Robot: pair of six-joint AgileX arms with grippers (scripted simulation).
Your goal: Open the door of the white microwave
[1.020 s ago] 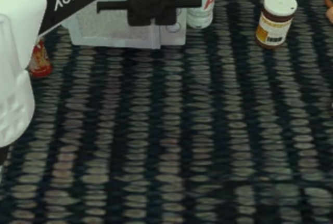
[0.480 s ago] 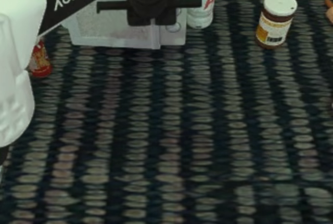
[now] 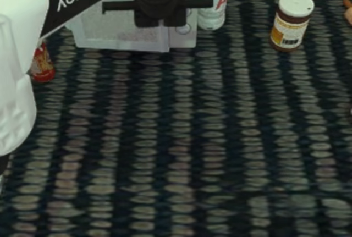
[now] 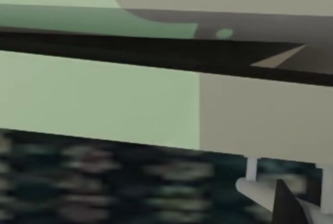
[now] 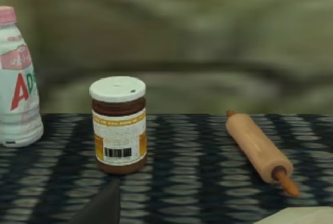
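Note:
The white microwave [image 3: 187, 34] stands at the table's far left edge, its front facing the near side. Its door [image 3: 110, 28], with a grey mesh window, looks shut or barely ajar. My left gripper [image 3: 160, 17] hangs directly over the door's right edge, beside the knob panel. In the left wrist view the door's white bar handle [image 4: 257, 188] shows close up below the door's pale edge strip [image 4: 260, 115], and the gripper is right at it. My right gripper [image 5: 171, 219] is outside the top view, parked low at the right, open and holding nothing.
A white bottle with red letters [image 3: 212, 0] stands right of the microwave. A brown jar with a white lid [image 3: 290, 22] is farther right, and a wooden rolling pin [image 5: 257, 148] lies beyond it. A small red can [image 3: 41, 64] sits left of the microwave.

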